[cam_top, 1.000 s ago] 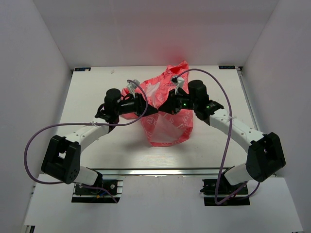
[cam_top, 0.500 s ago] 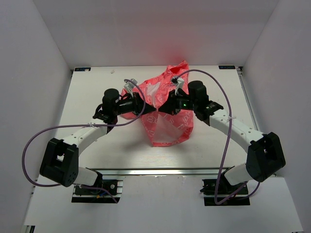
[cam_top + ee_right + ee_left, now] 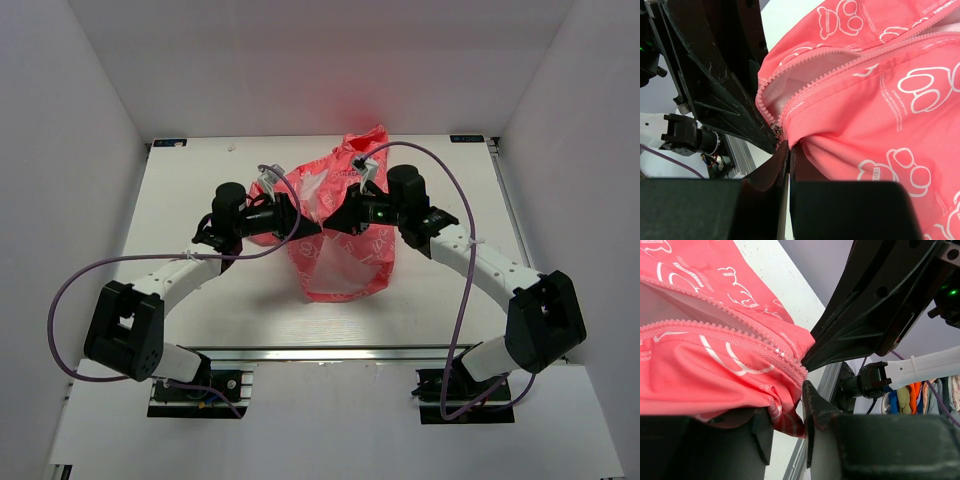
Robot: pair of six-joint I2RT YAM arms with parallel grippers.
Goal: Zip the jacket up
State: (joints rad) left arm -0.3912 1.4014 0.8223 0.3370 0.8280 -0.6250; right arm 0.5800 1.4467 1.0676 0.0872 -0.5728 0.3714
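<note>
The jacket [image 3: 345, 262] lies mid-tabletop [image 3: 200, 180], with the two hands meeting tip to tip over its middle. The right hand [image 3: 788, 150] is closed flat, seemingly pinching the fabric just below the zipper slider [image 3: 775, 129]. The left hand [image 3: 788, 407] stands narrow with a fold of fabric in its gap; whether it grips, I cannot tell. Beyond them the zipper teeth [image 3: 735, 332] gape apart. The step looks like getting hold at the zipper's foot. Next, one hand must anchor the fabric while the other takes the slider and draws it along.
</note>
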